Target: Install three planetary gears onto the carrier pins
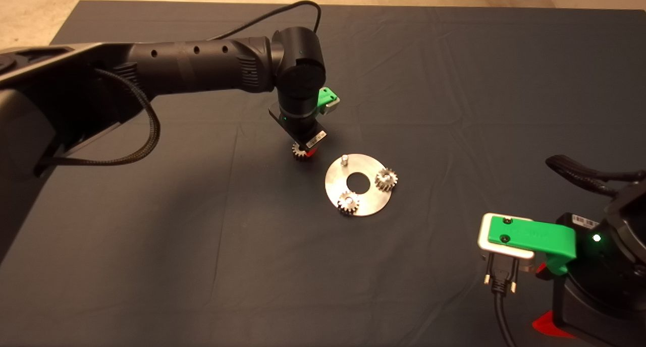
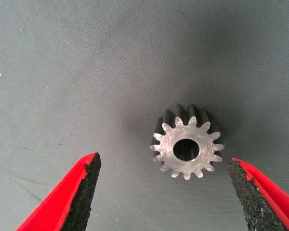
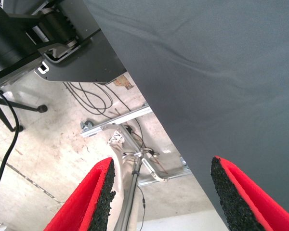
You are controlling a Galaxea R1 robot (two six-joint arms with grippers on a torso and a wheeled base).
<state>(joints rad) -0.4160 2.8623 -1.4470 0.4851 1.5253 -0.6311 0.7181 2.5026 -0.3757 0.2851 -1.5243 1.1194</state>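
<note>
A flat round silver disc point(image 1: 371, 199) with a large centre hole lies on the dark mat. Two planetary gears sit on its pins, one at the near side point(image 1: 348, 203) and one at the right point(image 1: 386, 179). One carrier pin point(image 1: 344, 160) at the far left stands bare. A third gear point(image 1: 301, 150) lies flat on the mat left of the disc; the left wrist view shows it point(image 2: 187, 149) between the open pads. My left gripper point(image 2: 163, 190) hangs open just above this gear, not touching it. My right gripper point(image 3: 161, 192) is parked open at the lower right.
The right arm's green camera bracket point(image 1: 530, 236) and its cable sit at the mat's lower right. The right wrist view looks past the mat's edge point(image 3: 149, 106) at floor, cables and a metal frame.
</note>
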